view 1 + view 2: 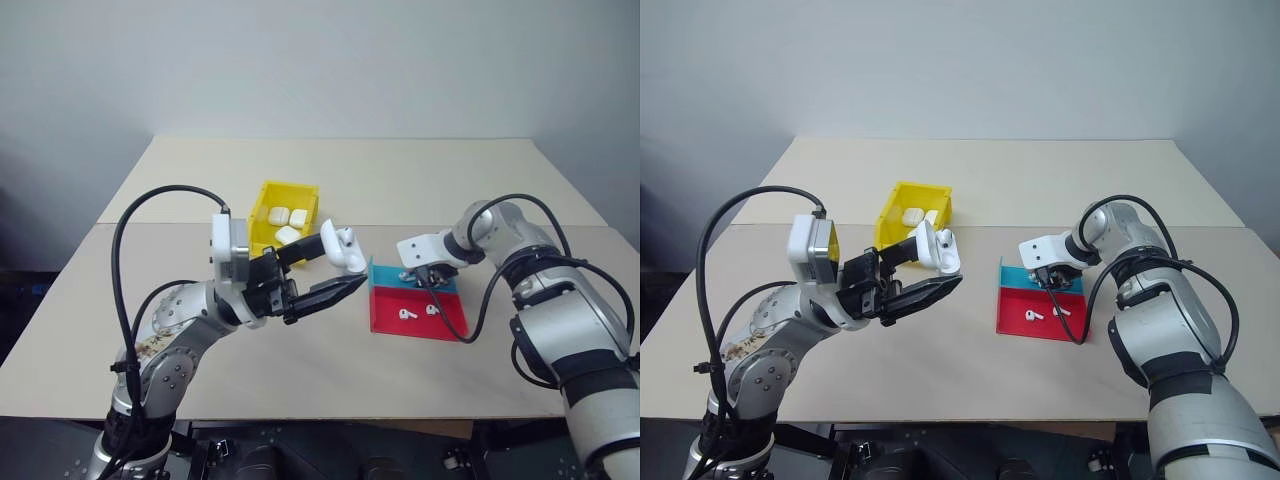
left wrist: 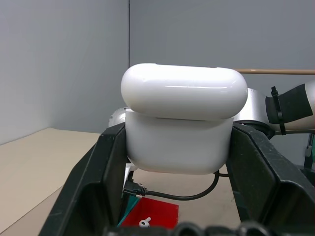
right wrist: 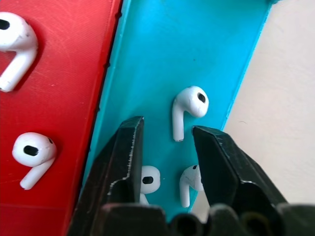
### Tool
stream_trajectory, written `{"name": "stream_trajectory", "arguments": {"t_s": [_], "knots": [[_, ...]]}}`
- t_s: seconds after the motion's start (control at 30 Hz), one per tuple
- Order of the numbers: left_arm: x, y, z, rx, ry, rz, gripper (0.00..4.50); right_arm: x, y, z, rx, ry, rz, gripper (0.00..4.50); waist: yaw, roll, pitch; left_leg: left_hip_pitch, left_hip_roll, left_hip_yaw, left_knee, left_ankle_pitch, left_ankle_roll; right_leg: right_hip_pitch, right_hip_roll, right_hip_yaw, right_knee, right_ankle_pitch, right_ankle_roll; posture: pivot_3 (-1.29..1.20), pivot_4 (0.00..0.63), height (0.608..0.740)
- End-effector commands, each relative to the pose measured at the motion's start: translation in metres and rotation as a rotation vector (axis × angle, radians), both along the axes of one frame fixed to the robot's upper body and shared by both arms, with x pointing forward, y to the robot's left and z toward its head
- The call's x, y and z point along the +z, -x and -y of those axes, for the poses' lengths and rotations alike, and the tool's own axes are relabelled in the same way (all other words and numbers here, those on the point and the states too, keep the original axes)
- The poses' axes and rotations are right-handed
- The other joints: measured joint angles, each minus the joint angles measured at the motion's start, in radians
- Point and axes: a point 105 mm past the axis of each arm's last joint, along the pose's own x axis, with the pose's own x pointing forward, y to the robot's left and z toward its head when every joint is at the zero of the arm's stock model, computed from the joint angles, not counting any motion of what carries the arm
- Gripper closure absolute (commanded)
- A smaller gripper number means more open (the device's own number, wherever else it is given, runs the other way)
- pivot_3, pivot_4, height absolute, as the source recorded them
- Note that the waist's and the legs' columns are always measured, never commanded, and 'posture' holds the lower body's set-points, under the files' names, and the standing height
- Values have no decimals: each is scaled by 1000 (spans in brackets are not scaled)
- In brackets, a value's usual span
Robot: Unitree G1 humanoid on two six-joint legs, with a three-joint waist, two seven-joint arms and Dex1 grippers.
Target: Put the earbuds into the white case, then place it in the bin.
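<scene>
A pale table [image 1: 330, 180] before a grey wall carries a yellow bin [image 1: 283, 222], in which other white cases lie, and a red-and-teal tray [image 1: 418, 318]. The white case [image 1: 344, 249] is held above the table, pinched between the fingers of the left pincer [image 1: 335, 266], its lid seemingly raised, though the opening cannot be made out clearly. The right pincer [image 3: 165, 145] is hung over the teal half of the tray, its fingers spread either side of an earbud's stem [image 3: 187, 109], nothing yet gripped. The picking-up of earbuds is judged to be in hand; closing on that stem and carrying it to the case would be called for next.
</scene>
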Motion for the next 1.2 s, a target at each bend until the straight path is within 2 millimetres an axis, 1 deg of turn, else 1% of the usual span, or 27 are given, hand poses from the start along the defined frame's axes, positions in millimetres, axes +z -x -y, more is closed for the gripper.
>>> {"name": "stream_trajectory", "arguments": {"t_s": [0.03, 0.13, 0.2, 0.33, 0.63, 0.93, 1.2], "knots": [[8, 5, -2, 0, 14, 44, 1686, 6, -1, -1, -7, -8, 8, 2618, 0, 0, 0, 0, 0, 0, 0, 0, 0, 0, 0, 0, 0, 0, 0, 0, 150, 740], [9, 4, -2, 2, 15, 46, 1686, 13, -3, -8, 9, -40, 18, 2618, 0, 0, 0, 0, 0, 0, 0, 0, 0, 0, 0, 0, 0, 0, 0, 0, 150, 740], [9, 4, -2, 2, 14, 48, 1686, 14, -3, -11, 19, -39, 23, 2618, -1, 0, 0, 0, 0, 0, -1, 0, 0, 0, 0, 0, 0, 0, 0, 0, 150, 740], [9, 3, -3, 4, 15, 50, 1686, 12, -6, -13, 20, -27, 44, 2618, -1, 0, 0, 0, 0, 0, -1, 0, 0, 0, 0, 0, 0, 0, 0, 0, 150, 740], [10, 4, -3, 13, 13, 50, 1686, 19, -11, -17, 22, -25, 84, 2618, -1, 0, 0, 0, 0, 0, -1, 0, 0, -1, 0, 0, 0, 0, 0, 0, 150, 740], [10, 5, -4, 20, 13, 52, 1686, 15, -10, -22, 45, -18, 85, 2618, -2, 0, 0, 0, 0, 0, -2, 0, 0, -1, 0, 0, -1, 0, 0, 0, 150, 740], [10, 7, -4, 29, 11, 56, 1686, 8, -11, -22, 42, -5, 87, 2618, -2, 0, 0, 0, 0, 0, -2, 0, 0, -1, 0, 0, 0, 0, 0, 0, 150, 740]]}}
